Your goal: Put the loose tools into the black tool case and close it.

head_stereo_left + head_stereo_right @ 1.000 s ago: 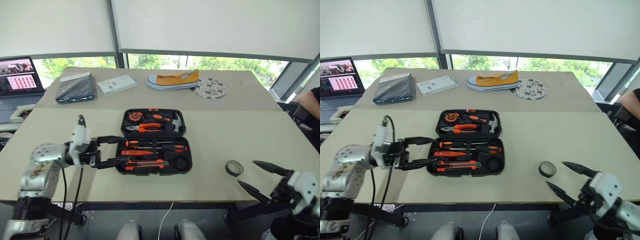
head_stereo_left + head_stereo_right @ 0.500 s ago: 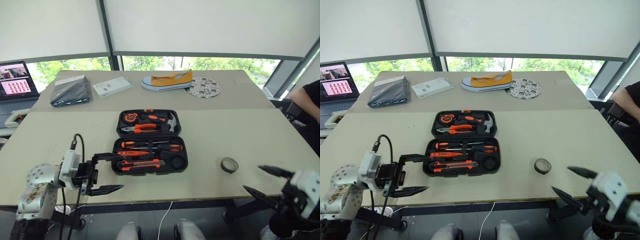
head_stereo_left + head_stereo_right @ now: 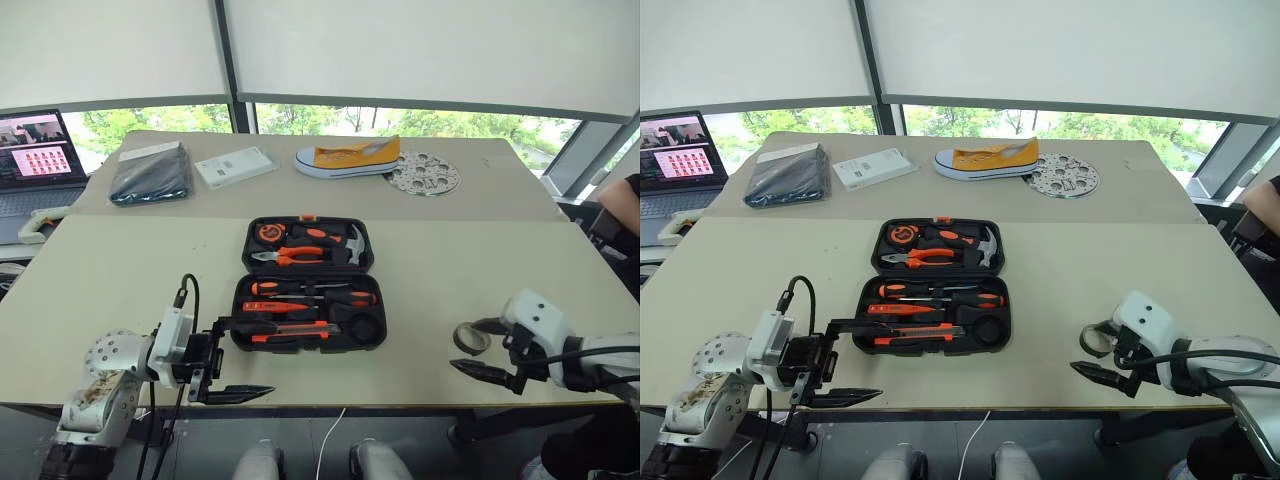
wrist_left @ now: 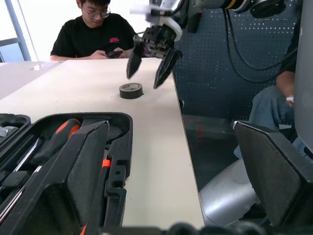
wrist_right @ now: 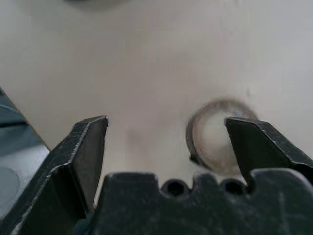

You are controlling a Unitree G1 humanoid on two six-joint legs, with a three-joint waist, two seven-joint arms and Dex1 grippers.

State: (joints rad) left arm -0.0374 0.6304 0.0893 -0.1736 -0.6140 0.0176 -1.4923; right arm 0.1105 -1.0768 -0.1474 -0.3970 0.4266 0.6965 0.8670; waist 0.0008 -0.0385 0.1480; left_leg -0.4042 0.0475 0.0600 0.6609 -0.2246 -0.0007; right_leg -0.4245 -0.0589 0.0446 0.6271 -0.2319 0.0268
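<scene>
The black tool case (image 3: 310, 232) lies open in the middle of the table. Its near half holds two screwdrivers (image 3: 312, 291) and the utility knife (image 3: 290, 330). The dark tape roll (image 3: 468, 338) lies loose on the table right of the case, also seen as tape roll (image 4: 131, 90) and tape roll (image 5: 215, 142). My right gripper (image 3: 478, 350) is open and tilted down over the roll, one finger above its far edge, the other toward the table's front. My left gripper (image 3: 243, 359) is open at the front edge, by the case's near left corner, holding nothing.
At the back stand a yellow shoe (image 3: 348, 158), a perforated disc (image 3: 424, 173), a white box (image 3: 234, 167), a flat black pouch (image 3: 150, 174) and a laptop (image 3: 40, 160). A seated person (image 4: 95, 30) is beyond the table's right end.
My right gripper has come in from beyond the front edge and tipped down over the tape roll. My left gripper has drawn back from the case's left side to the front edge.
</scene>
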